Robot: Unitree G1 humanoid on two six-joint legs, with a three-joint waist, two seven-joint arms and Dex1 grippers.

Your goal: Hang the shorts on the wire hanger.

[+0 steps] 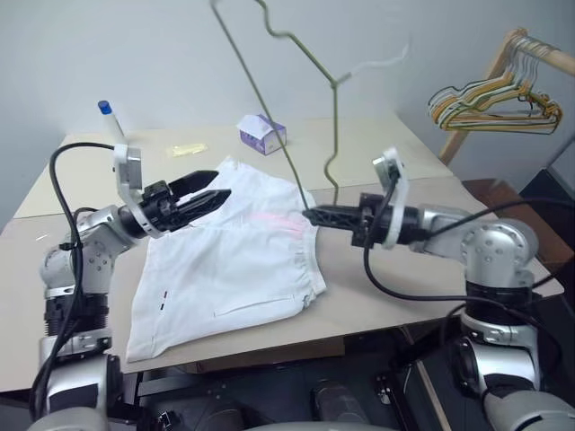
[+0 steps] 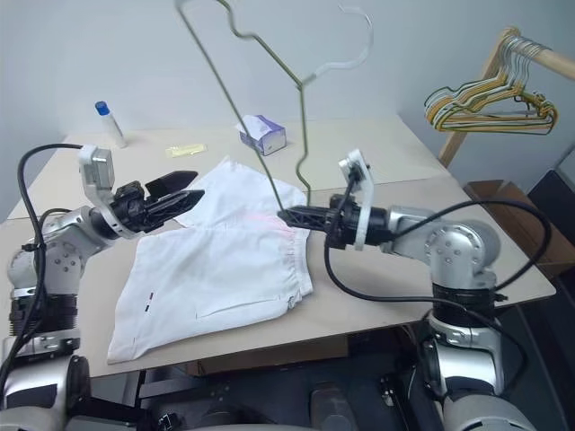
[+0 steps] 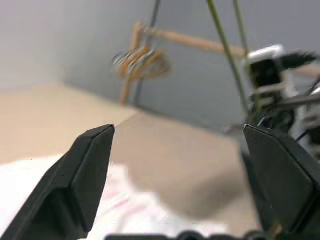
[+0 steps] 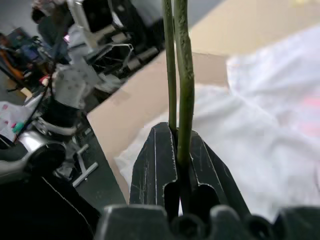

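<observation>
Right gripper (image 1: 310, 215) clamps the wire hanger (image 1: 296, 171) upright; left gripper (image 1: 216, 190) open above the shorts (image 1: 225, 269).

I see the shorts (image 1: 229, 260) flat on the table (image 1: 395, 153) at frame centre, the hanger (image 1: 296, 108) upright above their right edge, a box (image 1: 261, 133) behind, a bottle (image 1: 111, 119) upper left, and a hanger bunch (image 1: 494, 103) upper right.

The shorts (image 2: 216, 260) lie flat on the table (image 2: 404, 162). The right gripper (image 2: 289, 215) pinches the wire hanger (image 2: 243, 126), which stands upright above the shorts' edge. The left gripper (image 2: 184, 199) hovers over the shorts, fingers (image 2: 175, 184) spread. A tissue box (image 2: 262, 133) sits behind.
</observation>
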